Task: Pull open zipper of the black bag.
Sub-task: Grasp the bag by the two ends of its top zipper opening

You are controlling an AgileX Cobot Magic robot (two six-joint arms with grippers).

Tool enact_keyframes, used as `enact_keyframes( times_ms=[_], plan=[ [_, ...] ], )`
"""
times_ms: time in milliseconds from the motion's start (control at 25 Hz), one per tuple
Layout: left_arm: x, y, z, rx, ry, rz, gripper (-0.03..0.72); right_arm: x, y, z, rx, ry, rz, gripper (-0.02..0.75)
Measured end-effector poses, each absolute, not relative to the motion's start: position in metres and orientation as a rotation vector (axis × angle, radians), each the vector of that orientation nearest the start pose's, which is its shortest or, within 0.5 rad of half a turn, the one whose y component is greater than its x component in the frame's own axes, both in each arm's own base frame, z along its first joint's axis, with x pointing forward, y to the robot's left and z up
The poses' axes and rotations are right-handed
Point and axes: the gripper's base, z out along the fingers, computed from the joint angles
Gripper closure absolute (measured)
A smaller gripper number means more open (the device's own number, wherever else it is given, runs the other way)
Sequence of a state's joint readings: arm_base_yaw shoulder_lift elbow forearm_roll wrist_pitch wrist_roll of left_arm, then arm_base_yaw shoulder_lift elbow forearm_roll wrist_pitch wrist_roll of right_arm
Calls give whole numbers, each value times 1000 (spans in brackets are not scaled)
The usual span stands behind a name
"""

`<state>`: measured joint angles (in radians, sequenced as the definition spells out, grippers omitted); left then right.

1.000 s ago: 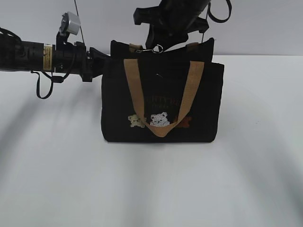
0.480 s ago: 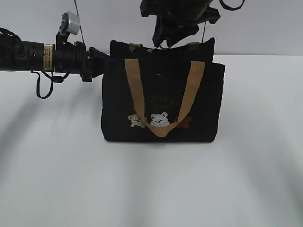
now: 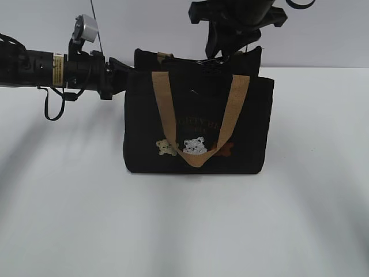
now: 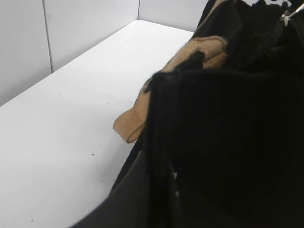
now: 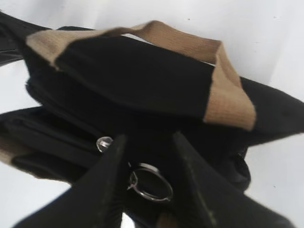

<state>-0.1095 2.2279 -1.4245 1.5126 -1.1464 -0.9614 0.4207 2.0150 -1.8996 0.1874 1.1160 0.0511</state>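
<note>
The right gripper (image 5: 147, 161) is hanging over the top of the bag (image 3: 199, 124), its two dark fingers (image 5: 107, 185) standing partly apart with the silver ring (image 5: 151, 182) of the zipper (image 5: 71, 128) lying between them; in the right wrist view the ring is sitting in the gap and whether the fingers are actually pinching it or its clasp cannot be told. In the exterior view this gripper (image 3: 222, 53) is coming down from the top edge of the picture to the bag's upper rim, right of the middle, just beside the right handle tab. The left gripper (image 3: 118, 78) is reaching in level from the left and is pressing into the bag's upper left corner; its jaws are closed, and its tips are lost in the black cloth, so whether they are clamping fabric cannot be told. The left wrist view is showing mostly black fabric close up, with a tan handle (image 4: 142, 107) drooping over the side toward the table (image 4: 71, 118). The bag is standing upright near the middle of the white table, front toward the exterior camera, a tan handle (image 3: 199, 115) hanging down its face in a loop over three small bears (image 3: 195, 146) and faint lettering. The zipper is running along the top, between the handles.
</note>
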Motion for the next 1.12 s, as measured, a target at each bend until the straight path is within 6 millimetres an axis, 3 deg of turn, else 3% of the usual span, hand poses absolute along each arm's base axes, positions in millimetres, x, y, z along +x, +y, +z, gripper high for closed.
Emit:
enact_keyframes(
  times_ms=[240, 640, 1120],
  plan=[
    [427, -130, 154, 1111, 1565, -966, 666, 402, 170, 308, -378, 2713, 364, 531],
    [429, -130, 154, 1108, 1568, -953, 666, 408, 129, 314, -290, 2752, 254, 540],
    [429, -130, 154, 1107, 1569, -951, 660, 409, 125, 314, -281, 2757, 246, 515]
  ],
)
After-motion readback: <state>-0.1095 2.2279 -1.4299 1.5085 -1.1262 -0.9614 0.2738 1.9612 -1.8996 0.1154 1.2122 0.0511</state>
